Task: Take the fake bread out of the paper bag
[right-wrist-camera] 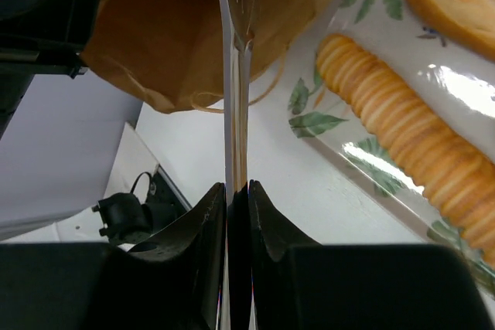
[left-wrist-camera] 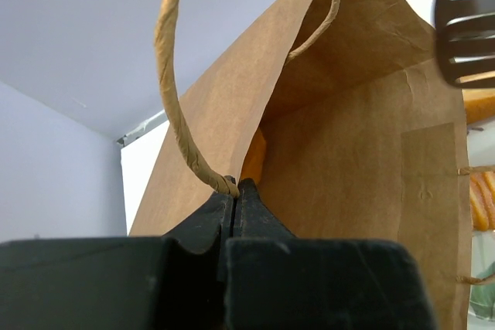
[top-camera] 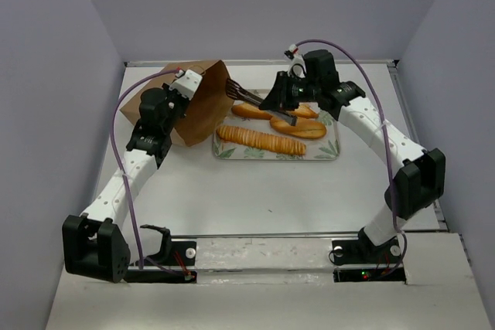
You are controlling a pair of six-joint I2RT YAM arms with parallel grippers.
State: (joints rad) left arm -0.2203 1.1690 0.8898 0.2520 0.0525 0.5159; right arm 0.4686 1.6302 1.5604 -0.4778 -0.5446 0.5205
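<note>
The brown paper bag point(top-camera: 203, 110) lies tilted at the left end of the tray, its mouth toward the right. My left gripper point(top-camera: 186, 92) is shut on the bag's rim by a cord handle point(left-wrist-camera: 174, 83). In the left wrist view an orange surface point(left-wrist-camera: 255, 158) shows inside the bag point(left-wrist-camera: 348, 160). My right gripper point(top-camera: 280, 103) is shut on a slotted metal spatula point(top-camera: 236, 89) whose head is at the bag's mouth. Four golden loaves lie on the tray: a ribbed stick loaf point(top-camera: 259, 141), a slashed baguette point(top-camera: 298, 127) and two other loaves.
The leaf-patterned tray point(top-camera: 329, 152) sits at the table's middle back. Grey walls close in the table on the left, right and back. In the right wrist view the spatula point(right-wrist-camera: 232, 75) runs edge-on toward the bag point(right-wrist-camera: 178, 28), beside the ribbed loaf point(right-wrist-camera: 410, 144).
</note>
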